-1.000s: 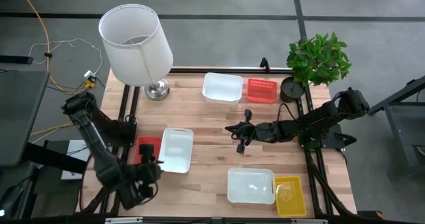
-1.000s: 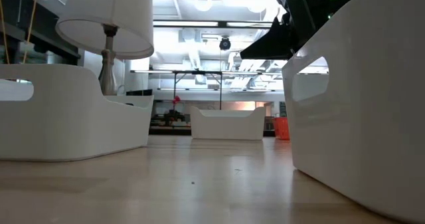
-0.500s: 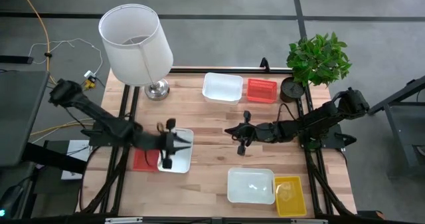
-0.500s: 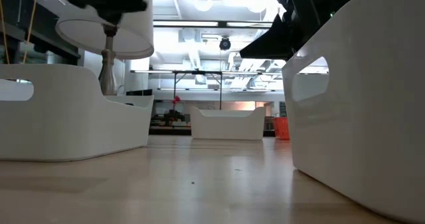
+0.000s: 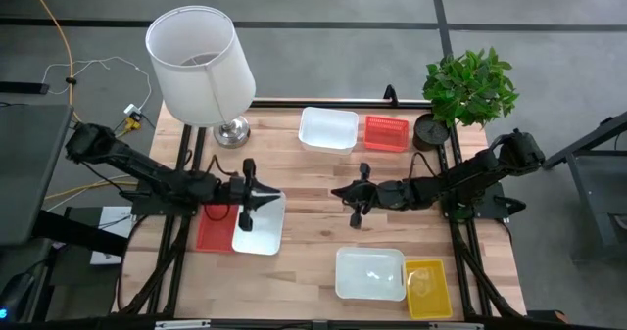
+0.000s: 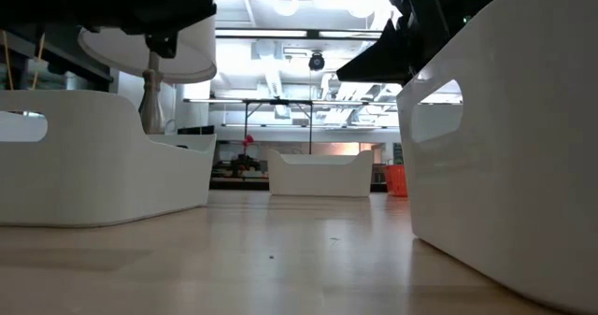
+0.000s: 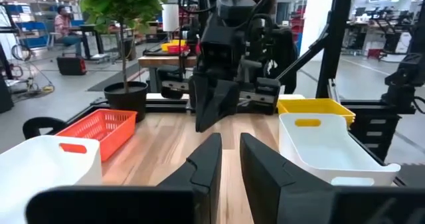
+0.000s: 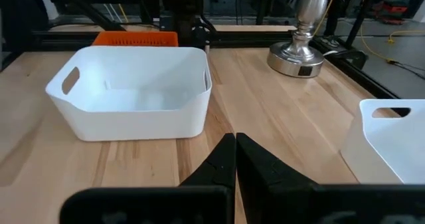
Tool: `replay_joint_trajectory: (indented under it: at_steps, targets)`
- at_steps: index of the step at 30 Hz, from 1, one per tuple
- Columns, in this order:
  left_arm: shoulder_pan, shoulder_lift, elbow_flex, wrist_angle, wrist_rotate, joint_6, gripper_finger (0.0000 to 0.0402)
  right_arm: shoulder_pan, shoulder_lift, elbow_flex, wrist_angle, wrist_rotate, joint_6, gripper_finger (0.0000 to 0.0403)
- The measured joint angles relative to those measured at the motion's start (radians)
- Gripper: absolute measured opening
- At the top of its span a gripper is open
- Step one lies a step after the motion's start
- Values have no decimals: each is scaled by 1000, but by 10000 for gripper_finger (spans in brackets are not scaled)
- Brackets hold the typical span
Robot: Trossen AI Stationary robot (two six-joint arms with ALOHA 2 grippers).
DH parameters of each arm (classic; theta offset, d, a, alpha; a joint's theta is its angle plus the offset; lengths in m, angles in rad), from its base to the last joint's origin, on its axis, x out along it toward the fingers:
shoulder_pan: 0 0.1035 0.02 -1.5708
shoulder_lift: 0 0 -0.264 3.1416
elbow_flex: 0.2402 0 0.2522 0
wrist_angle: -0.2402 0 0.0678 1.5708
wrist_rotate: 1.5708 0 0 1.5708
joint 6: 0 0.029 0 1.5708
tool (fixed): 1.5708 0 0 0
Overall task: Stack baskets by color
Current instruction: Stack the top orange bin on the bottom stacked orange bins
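Hovering over the white basket (image 5: 260, 223) beside a red basket (image 5: 214, 230), my left gripper (image 5: 247, 195) shows narrowly parted jaws; right gripper (image 5: 355, 201) mid-worktop, jaws pressed together; lamp (image 5: 201, 68) behind.

Baskets sitting in three groups around the table (image 5: 313, 198).
Far centre: two baskets (image 5: 328, 129) slightly apart. Near right: a pair (image 5: 370, 273) touching. Near left: one basket (image 5: 265, 227) lying right of another (image 5: 214, 232), with the lamp (image 5: 201, 66) standing beyond them.

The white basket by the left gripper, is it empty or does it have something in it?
Empty: the white basket shows a bare inside, with the left gripper above it.
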Motion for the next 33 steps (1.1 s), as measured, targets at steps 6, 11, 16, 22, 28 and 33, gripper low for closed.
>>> replay_joint_trajectory:
  at_steps: [6,11,16,22,28,33]
  targets:
    - [-34,-9,0,-1,-13,7,44,0,1,85,-123,71,30,17]
    - [-62,-71,0,-12,-47,34,44,0,1,273,-635,221,121,67]
    - [-91,-152,0,-97,-86,34,44,-6,0,377,-1131,350,333,129]
    - [-122,-178,0,-140,-122,34,45,-96,0,313,-1331,371,508,196]
    - [-126,-178,0,-131,-129,42,50,-298,0,271,-1292,253,460,234]
    - [-126,-178,0,-132,-144,42,54,-427,0,270,-1203,180,311,236]
